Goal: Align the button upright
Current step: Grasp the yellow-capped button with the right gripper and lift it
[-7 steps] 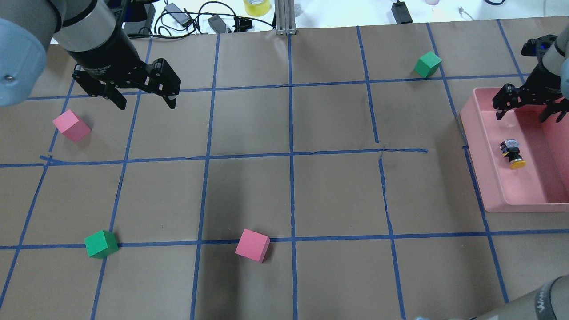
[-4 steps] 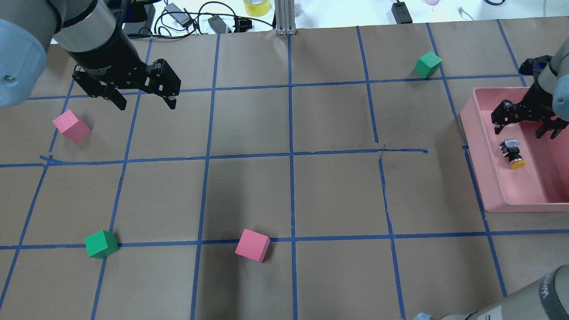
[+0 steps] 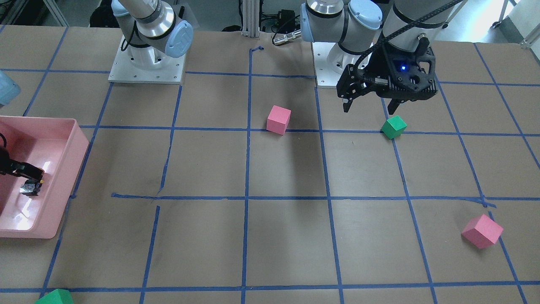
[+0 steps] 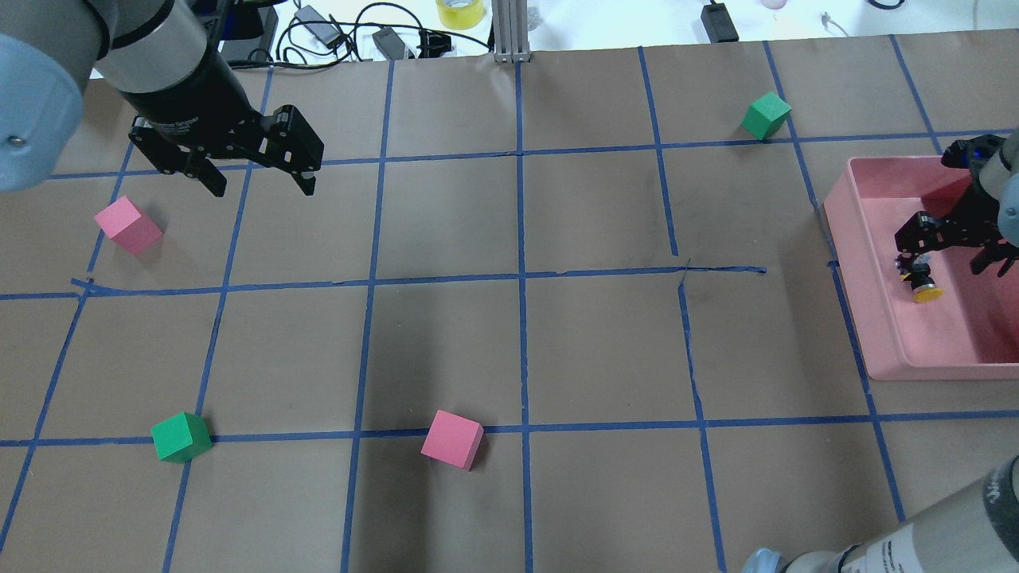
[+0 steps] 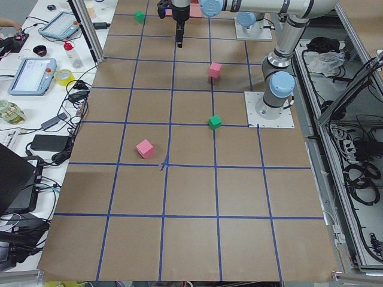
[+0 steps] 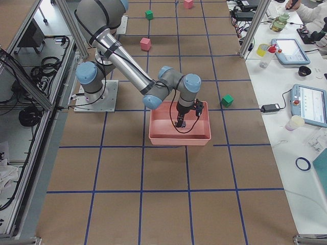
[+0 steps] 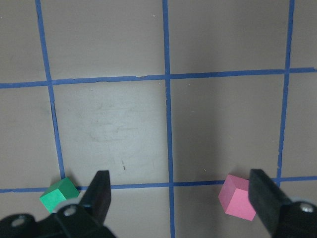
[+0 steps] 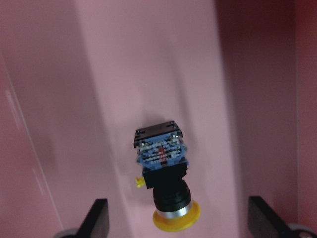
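Observation:
The button (image 4: 922, 282) lies on its side on the floor of the pink bin (image 4: 876, 350), yellow cap toward the robot and grey-black contact block away from it. My right gripper (image 4: 951, 263) is open inside the bin, just above the button. In the right wrist view the button (image 8: 166, 173) lies between the two spread fingers (image 8: 96, 220), untouched. It also shows in the front view (image 3: 30, 188), beside a black finger. My left gripper (image 4: 263, 187) hangs open and empty above the table's far left part; it also shows in the front view (image 3: 370, 109).
Two pink cubes (image 4: 127, 225) (image 4: 451, 439) and two green cubes (image 4: 181, 437) (image 4: 766, 114) stand on the brown paper with its blue tape grid. The bin walls (image 3: 80, 147) enclose my right gripper. Cables and gear lie beyond the table's far edge.
My right gripper has moved toward the robot and down into the bin, and now sits over the button. The button and my left arm have not moved.

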Available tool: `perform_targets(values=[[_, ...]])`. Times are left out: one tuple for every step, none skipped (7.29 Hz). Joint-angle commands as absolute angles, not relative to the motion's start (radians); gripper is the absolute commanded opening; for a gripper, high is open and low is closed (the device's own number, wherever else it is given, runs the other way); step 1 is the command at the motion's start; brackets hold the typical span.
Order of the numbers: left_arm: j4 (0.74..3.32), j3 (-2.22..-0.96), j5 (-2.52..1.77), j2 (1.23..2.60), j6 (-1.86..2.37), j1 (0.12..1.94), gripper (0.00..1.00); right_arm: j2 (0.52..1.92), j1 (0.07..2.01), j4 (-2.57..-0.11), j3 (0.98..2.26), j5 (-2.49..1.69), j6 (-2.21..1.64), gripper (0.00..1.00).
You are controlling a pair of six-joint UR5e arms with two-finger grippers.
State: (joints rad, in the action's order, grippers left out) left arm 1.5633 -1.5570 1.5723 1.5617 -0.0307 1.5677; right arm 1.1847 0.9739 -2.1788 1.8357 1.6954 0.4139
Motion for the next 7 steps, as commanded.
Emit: perform_targets(values=[[1.563,-1.557,1.572,1.562,-0.031,1.568,1.00,1.167,0.968,-2.200,1.845,1.684,0.474,1.00],[1.563,-1.555,1.572,1.560,-0.031,1.568,1.00,1.166,0.968,-2.200,1.858,1.684,0.472,1.00],[1.565,-1.555,1.572,1.560,-0.031,1.568,1.00,1.166,0.968,-2.201,1.867,1.681,0.472,0.99],[1.565,-1.555,1.574,1.560,-0.031,1.568,1.00,1.166,0.968,-2.201,1.867,1.681,0.472,0.54],[1.565,-1.555,1.574,1.560,-0.031,1.568,1.00,1.166,0.968,-2.200,1.868,1.686,0.472,0.37],[1.565,-1.555,1.574,1.557,-0.031,1.568,1.00,1.166,0.968,-2.198,1.868,1.689,0.476,0.02],[1.565,-1.555,1.574,1.557,-0.031,1.568,1.00,1.169,0.966,-2.189,1.867,1.695,0.479,0.00]])
